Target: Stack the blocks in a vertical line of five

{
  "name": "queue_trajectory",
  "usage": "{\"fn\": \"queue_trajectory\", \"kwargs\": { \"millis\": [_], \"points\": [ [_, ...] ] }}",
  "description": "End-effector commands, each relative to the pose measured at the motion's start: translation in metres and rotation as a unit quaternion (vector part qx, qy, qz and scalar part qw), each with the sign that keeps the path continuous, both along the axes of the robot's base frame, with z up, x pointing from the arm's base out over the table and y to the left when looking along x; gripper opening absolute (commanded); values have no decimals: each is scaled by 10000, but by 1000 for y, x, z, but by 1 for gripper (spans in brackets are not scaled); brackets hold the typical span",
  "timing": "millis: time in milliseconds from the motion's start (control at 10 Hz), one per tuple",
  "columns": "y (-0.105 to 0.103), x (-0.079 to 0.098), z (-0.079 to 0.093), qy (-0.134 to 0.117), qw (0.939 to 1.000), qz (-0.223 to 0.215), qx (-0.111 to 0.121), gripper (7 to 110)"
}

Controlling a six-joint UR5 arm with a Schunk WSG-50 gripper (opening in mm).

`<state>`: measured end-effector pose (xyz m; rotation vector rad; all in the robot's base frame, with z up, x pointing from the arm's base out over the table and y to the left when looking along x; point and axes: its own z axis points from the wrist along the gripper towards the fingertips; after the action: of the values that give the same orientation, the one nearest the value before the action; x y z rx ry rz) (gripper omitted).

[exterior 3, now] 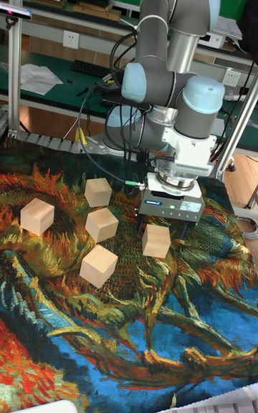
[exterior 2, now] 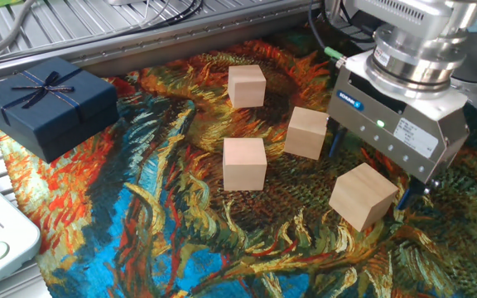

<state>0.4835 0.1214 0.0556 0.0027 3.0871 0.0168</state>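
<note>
**Gripper hangs open above a loose cube**

The gripper (exterior 2: 371, 170) hovers with its blue fingers spread wide and empty, straddling the nearest block (exterior 2: 363, 195) from just above. We count five plain pale beige wooden blocks (exterior 3: 99, 225) in the tall fixed view, all lying singly on the painted cloth (exterior 2: 180, 240), four strewn away from the gripper toward the navy gift box (exterior 2: 46, 101).
</note>
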Motion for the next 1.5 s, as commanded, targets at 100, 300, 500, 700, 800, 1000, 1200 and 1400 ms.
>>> {"fn": "queue_trajectory", "kwargs": {
  "millis": [100, 300, 500, 700, 800, 1000, 1200, 1400],
  "points": [
    [11, 4, -7, 44, 10000, -25, 67, 88],
    [10, 2, -12, 64, 9995, 305, 51, 88],
    [9, -2, -14, 94, 9987, 497, 28, 88],
    [5, -1, -20, 63, 9987, 504, 26, 88],
    [4, -2, -22, 71, 9987, 496, 19, 88],
    [-3, -3, -25, 90, 9988, 481, -48, 88],
    [-3, -2, -27, 89, 9990, 443, -16, 88],
    [-4, -2, -28, 90, 9990, 435, -38, 88]
  ]
}}
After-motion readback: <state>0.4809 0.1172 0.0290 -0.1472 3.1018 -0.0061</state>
